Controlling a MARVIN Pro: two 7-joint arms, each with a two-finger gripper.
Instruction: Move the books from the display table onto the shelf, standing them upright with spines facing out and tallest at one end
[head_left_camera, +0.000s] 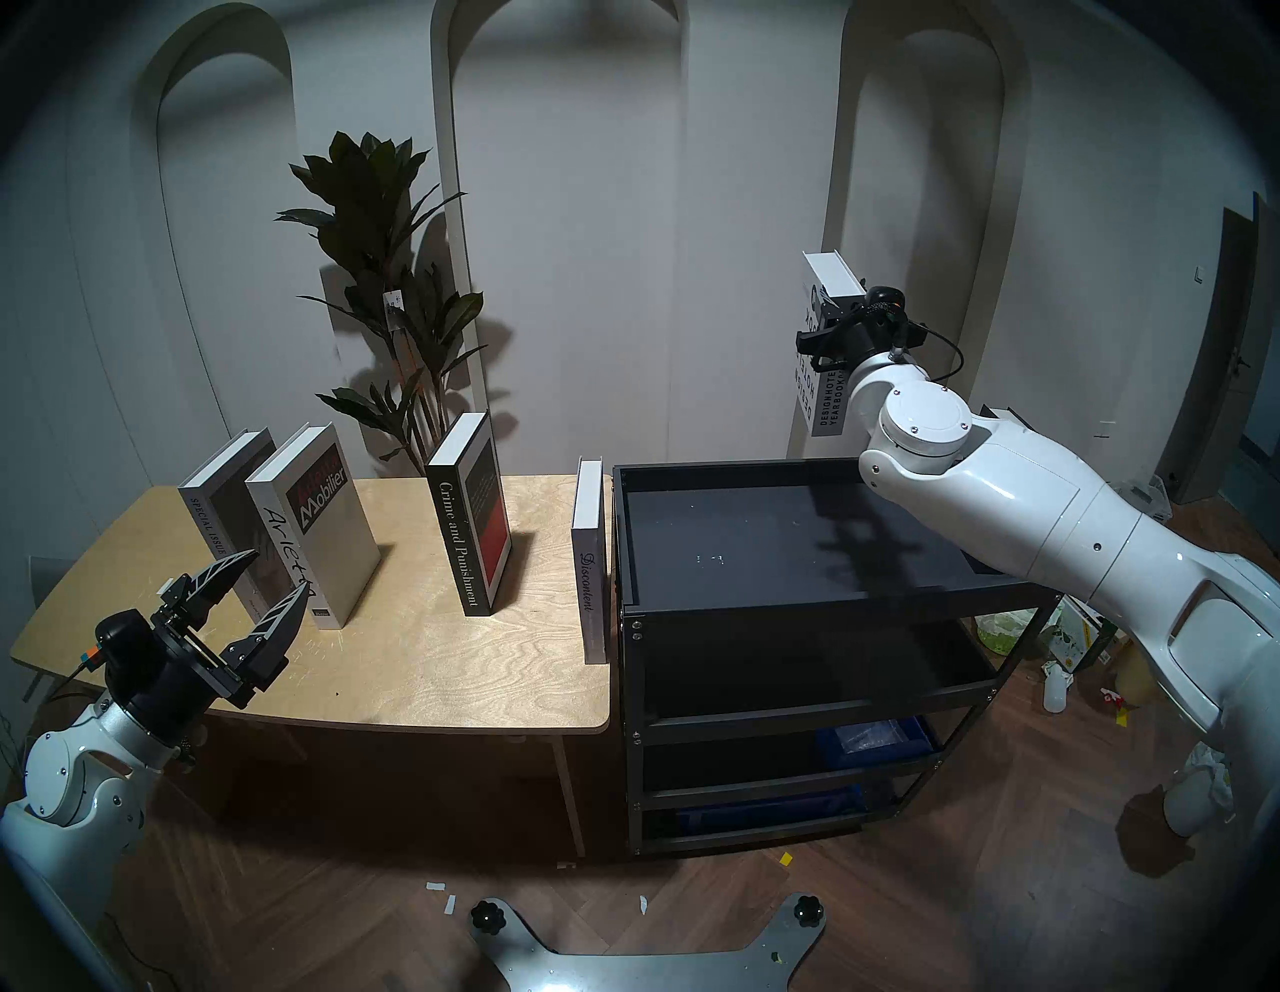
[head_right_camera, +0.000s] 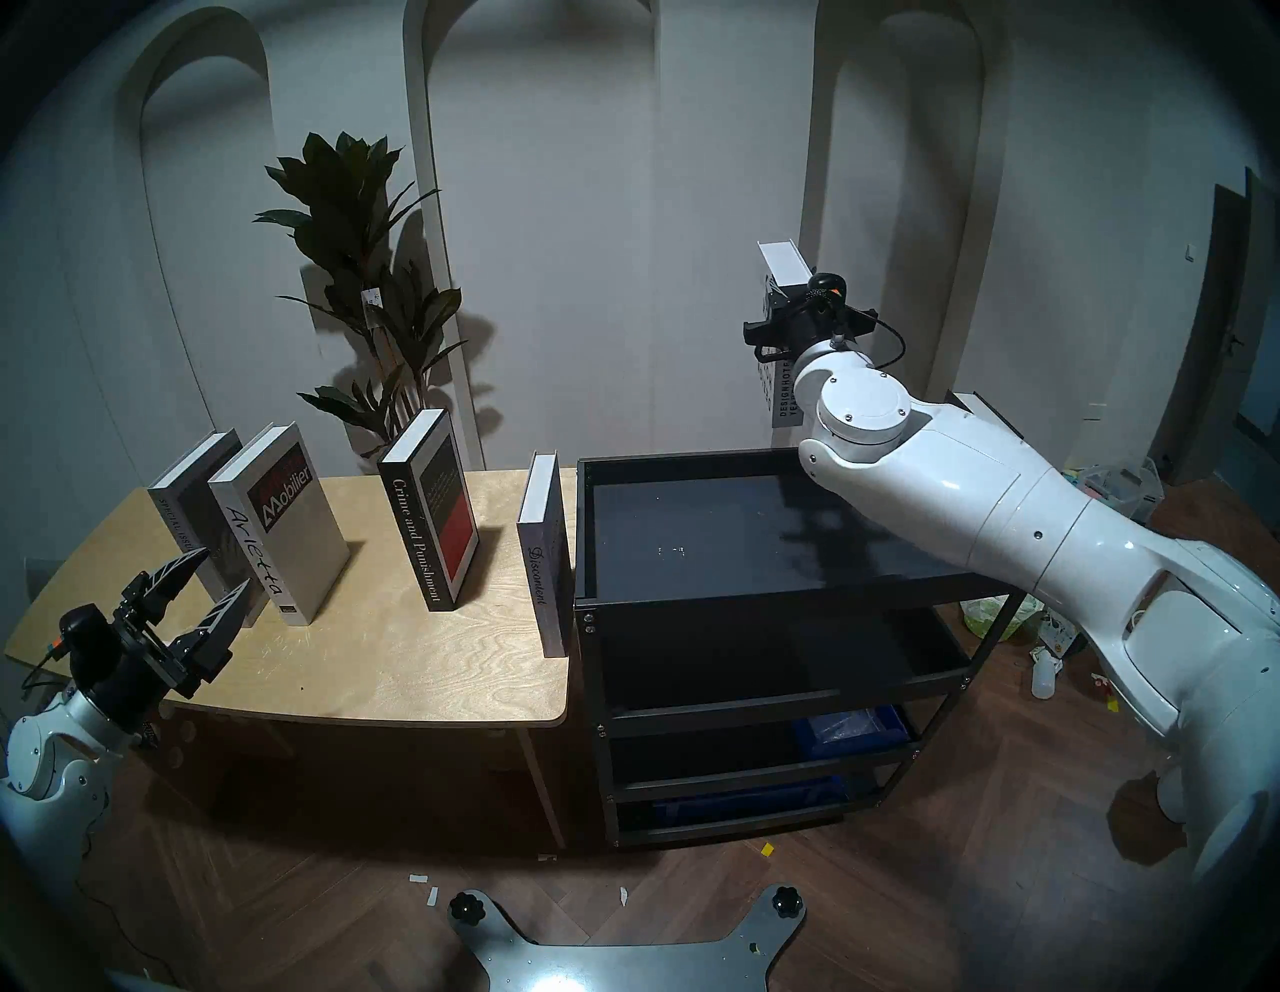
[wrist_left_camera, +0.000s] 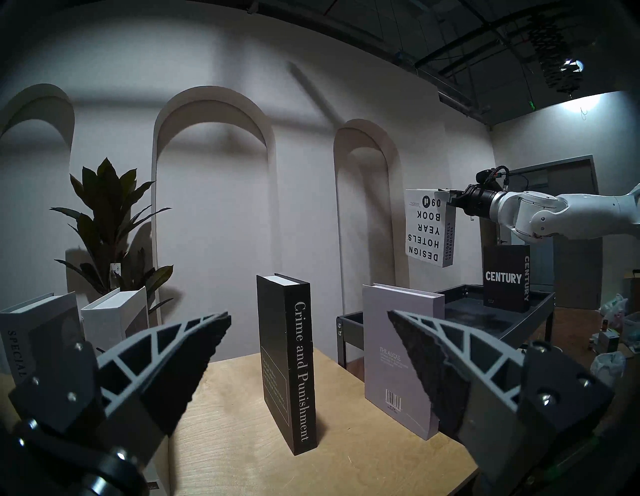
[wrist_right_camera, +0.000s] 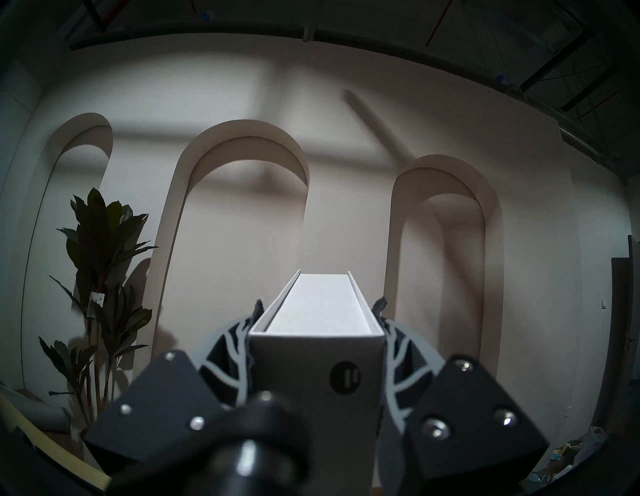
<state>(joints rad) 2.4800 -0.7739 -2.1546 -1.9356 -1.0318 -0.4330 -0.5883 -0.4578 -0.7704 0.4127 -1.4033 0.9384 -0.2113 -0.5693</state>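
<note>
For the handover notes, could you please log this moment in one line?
right gripper: shut on Design Hotels book, above shelf | left gripper: open, empty

- Desk (head_left_camera: 415, 665): light plywood top with rounded corners, carrying four upright books.
- SPECIAL ISSUE book (head_left_camera: 208, 512) and Arietta book (head_left_camera: 305, 533): standing side by side at the desk's left end.
- Crime and Punishment book (head_left_camera: 471, 526): standing alone near the middle.
- Discontent book (head_left_camera: 590, 561): at the desk's right edge, just beside the shelf.
- Shelf (head_left_camera: 831, 603): black metal rack; its top tray carries the CENTURY book (wrist_left_camera: 506, 282), upright.
- Floor (head_left_camera: 970, 900): dark wood, under both.
</note>
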